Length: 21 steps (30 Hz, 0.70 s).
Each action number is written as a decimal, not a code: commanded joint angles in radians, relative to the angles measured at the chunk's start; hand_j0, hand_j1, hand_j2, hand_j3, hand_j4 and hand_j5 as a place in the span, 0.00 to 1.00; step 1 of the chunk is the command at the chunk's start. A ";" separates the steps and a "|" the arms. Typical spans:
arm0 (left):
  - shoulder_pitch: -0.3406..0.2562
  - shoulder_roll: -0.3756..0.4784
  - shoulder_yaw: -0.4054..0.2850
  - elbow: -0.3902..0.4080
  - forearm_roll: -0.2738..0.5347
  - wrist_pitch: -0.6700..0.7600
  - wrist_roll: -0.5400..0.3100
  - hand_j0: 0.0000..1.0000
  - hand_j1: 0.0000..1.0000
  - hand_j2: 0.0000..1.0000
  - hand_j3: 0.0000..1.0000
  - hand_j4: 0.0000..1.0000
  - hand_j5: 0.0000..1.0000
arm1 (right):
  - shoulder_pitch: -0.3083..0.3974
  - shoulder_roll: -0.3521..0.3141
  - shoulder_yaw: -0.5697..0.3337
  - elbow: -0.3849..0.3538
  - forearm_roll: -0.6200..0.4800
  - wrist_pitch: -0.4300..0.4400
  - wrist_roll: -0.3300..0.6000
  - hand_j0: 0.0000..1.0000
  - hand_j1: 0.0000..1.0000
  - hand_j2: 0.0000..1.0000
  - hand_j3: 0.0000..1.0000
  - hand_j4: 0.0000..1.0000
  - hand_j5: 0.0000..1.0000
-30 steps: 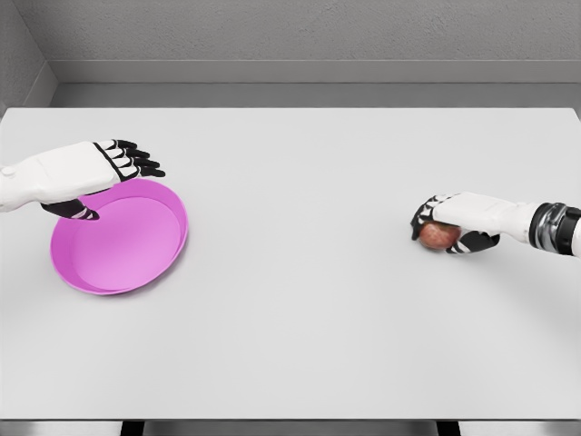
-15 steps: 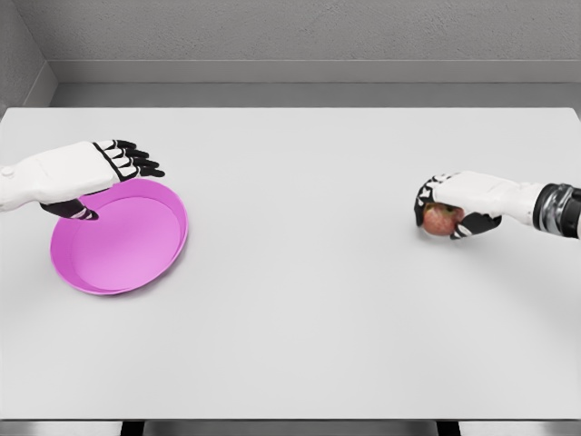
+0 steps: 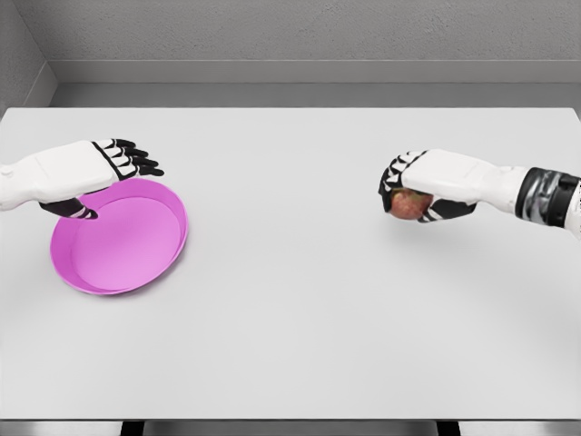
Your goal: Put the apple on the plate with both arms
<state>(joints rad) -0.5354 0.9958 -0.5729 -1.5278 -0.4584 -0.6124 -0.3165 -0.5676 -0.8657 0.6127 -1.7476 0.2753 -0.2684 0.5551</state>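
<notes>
A red apple is held just above the white table at the right, with my right hand shut on it from above; only its lower part shows under the fingers. A pink plate lies flat at the left. My left hand hovers open over its far rim, thumb above the plate and fingers stretched out.
The white table spans the whole view, with a wide stretch of bare surface between plate and apple. A grey wall runs along the back edge.
My right hand has lifted the apple off the table and carried it left and up, toward the middle. The left hand and plate have stayed put.
</notes>
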 commanded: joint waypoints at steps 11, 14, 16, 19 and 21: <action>0.000 0.001 -0.001 0.000 0.006 0.002 0.001 1.00 1.00 1.00 1.00 1.00 1.00 | -0.052 0.163 0.090 -0.007 -0.005 -0.009 0.002 0.43 0.43 0.43 0.43 0.43 0.43; 0.000 0.001 0.001 0.000 0.004 0.002 0.001 1.00 1.00 1.00 1.00 1.00 1.00 | -0.068 0.212 0.139 -0.007 -0.004 -0.009 0.002 0.43 0.43 0.43 0.43 0.43 0.43; 0.000 0.001 0.001 0.000 0.006 0.002 0.001 1.00 1.00 1.00 1.00 1.00 1.00 | -0.068 0.234 0.156 -0.007 -0.002 -0.009 0.002 0.43 0.43 0.43 0.43 0.43 0.43; 0.000 0.001 0.001 0.000 0.004 0.002 0.001 1.00 1.00 1.00 1.00 1.00 1.00 | -0.069 0.273 0.194 -0.007 -0.001 -0.009 0.005 0.44 0.44 0.44 0.44 0.44 0.44; 0.000 0.001 0.001 0.000 0.004 0.002 0.001 1.00 1.00 1.00 1.00 1.00 1.00 | -0.077 0.286 0.214 -0.006 -0.001 -0.008 0.005 0.44 0.44 0.44 0.44 0.44 0.44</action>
<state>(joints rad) -0.5354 0.9960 -0.5728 -1.5279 -0.4596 -0.6123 -0.3165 -0.6473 -0.5992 0.8037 -1.7534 0.2802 -0.2789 0.5614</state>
